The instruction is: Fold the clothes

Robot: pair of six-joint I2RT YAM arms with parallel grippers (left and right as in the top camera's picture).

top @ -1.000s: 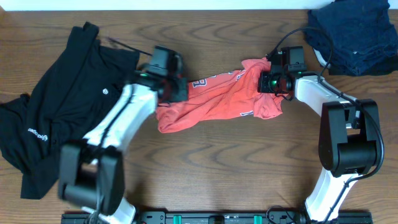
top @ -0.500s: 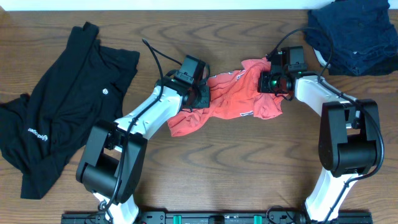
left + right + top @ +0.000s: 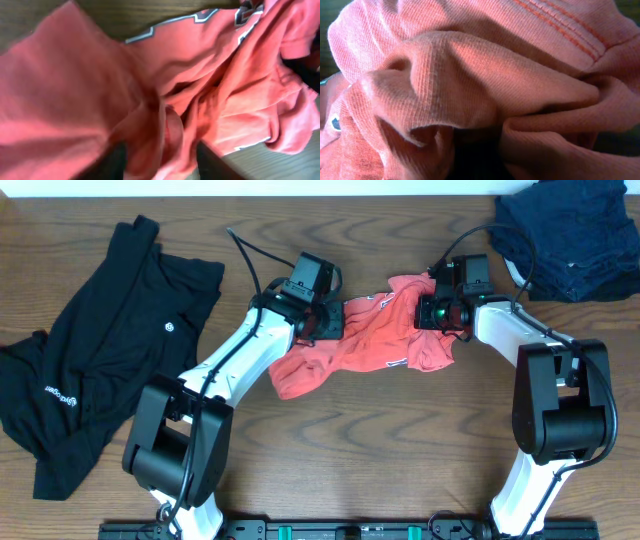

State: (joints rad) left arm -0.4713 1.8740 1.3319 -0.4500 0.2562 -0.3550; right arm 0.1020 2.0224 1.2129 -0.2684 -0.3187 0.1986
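Note:
The red-orange T-shirt (image 3: 375, 340) lies bunched in the middle of the table, its white-and-black lettering partly showing (image 3: 150, 34). My left gripper (image 3: 328, 323) is raised above the shirt's upper left part. Its dark fingers (image 3: 117, 162) stand apart with a loose fold of red cloth between them, so it is open (image 3: 161, 147). My right gripper (image 3: 432, 311) sits at the shirt's right end, shut on a pinch of the fabric (image 3: 495, 75), which fills the right wrist view. The black top (image 3: 100, 350) with small white logos lies spread at the far left.
A heap of dark blue clothing (image 3: 570, 240) sits in the back right corner. Bare wooden table (image 3: 360, 450) runs along the front between the two arm bases.
My left arm swept right, dragging the shirt's left side in towards the middle, and its jaws then opened. The right arm and its grip stayed still.

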